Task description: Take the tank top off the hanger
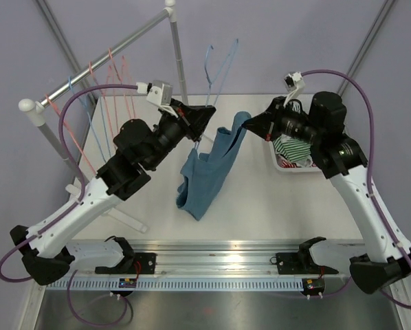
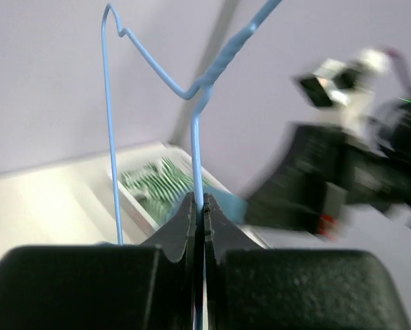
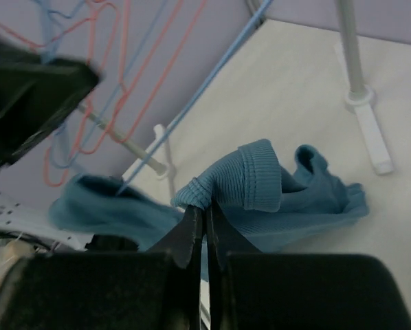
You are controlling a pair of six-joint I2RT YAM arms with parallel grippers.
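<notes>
A blue ribbed tank top (image 1: 209,168) hangs above the white table, its lower part draping down to the surface. My right gripper (image 1: 245,126) is shut on its upper strap, seen bunched at the jaws in the right wrist view (image 3: 250,182). My left gripper (image 1: 209,112) is shut on a thin blue wire hanger (image 1: 219,69), whose wire runs up from the closed jaws in the left wrist view (image 2: 196,137). One end of the hanger wire pokes into the fabric in the right wrist view (image 3: 123,187).
A clothes rack with a grey rail (image 1: 102,58) carries several pink and blue hangers (image 1: 109,82) at the back left; its white foot (image 1: 123,216) lies on the table. A white basket (image 1: 291,155) with striped green cloth sits at the right.
</notes>
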